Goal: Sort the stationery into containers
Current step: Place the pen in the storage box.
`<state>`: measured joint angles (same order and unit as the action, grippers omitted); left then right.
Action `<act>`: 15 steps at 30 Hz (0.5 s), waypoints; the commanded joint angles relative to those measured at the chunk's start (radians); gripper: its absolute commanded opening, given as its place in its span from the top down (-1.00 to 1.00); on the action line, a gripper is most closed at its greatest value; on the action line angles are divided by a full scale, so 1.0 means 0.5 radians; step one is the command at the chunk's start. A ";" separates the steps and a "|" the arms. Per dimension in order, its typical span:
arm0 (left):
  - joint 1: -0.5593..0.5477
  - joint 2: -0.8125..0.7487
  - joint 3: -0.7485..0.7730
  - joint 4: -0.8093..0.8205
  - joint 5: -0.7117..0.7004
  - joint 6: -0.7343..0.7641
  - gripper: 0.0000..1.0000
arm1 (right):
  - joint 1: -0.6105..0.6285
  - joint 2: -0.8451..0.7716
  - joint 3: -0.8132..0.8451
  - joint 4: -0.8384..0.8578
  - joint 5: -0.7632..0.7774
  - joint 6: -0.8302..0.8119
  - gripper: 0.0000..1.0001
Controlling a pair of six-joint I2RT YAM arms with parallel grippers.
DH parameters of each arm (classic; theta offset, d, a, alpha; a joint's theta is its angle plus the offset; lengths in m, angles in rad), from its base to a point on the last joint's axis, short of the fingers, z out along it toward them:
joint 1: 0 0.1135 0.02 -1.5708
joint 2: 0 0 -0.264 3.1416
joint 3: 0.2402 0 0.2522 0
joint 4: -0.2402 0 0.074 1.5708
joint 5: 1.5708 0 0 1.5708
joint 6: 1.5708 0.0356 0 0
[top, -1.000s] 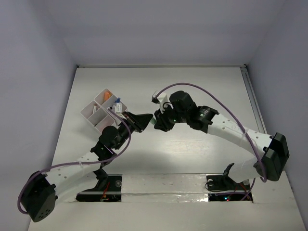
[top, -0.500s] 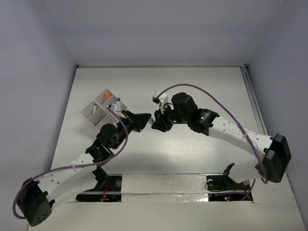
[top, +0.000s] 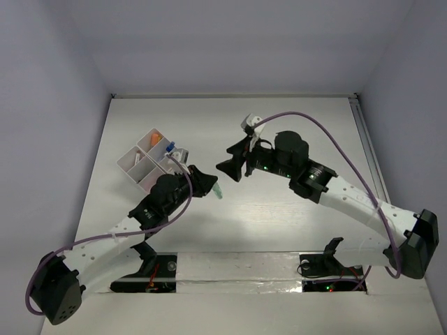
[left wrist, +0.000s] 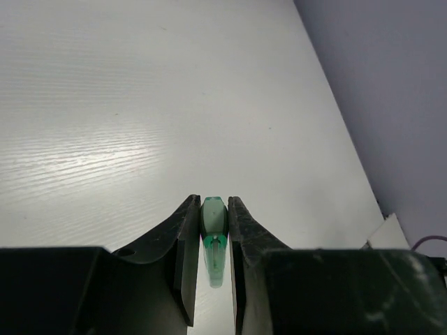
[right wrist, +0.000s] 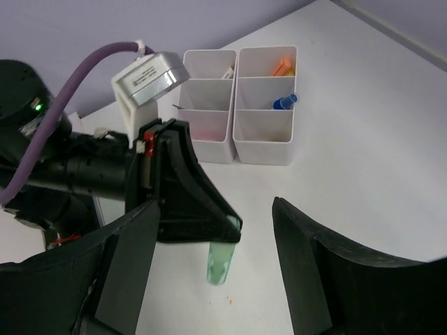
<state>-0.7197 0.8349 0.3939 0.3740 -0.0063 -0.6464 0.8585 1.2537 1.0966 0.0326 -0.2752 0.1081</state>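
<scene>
A small green, cap-like stationery piece [left wrist: 214, 225] is pinched between the tips of my left gripper [left wrist: 211, 209], which is shut on it well above the table. From above, the green piece [top: 218, 190] pokes out of the left gripper [top: 211, 184] in the middle of the table. My right gripper [top: 226, 167] stands open just beyond it, apart from the piece. In the right wrist view, the green piece [right wrist: 222, 262] hangs between the spread fingers [right wrist: 307, 258]. The white containers [top: 133, 162] sit to the left, behind the left arm.
The containers [right wrist: 237, 150] hold an orange piece [right wrist: 281, 66] and a blue item [right wrist: 285, 102]; a pale stick lies in a far left cell. The left arm's purple cable [right wrist: 91, 66] and its wrist camera [right wrist: 150, 77] stand close to the tray.
The right gripper has opened, let go of the green piece and drawn back up. The left gripper keeps the piece and has shifted slightly toward the near edge.
</scene>
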 commanded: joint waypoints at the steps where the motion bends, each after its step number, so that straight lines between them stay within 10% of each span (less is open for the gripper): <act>1: 0.046 -0.059 0.148 -0.036 -0.082 0.087 1.00 | -0.002 -0.175 -0.125 0.144 0.038 0.054 -0.44; 15: 0.105 -0.264 0.378 -0.704 -1.453 0.090 1.00 | -0.002 -0.716 -1.070 0.364 0.164 0.446 -0.35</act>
<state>-0.6716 0.7170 0.5270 0.1154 -0.5152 -0.6098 0.8585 0.9150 0.6128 0.1200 -0.2203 0.2596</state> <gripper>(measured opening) 0.146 0.677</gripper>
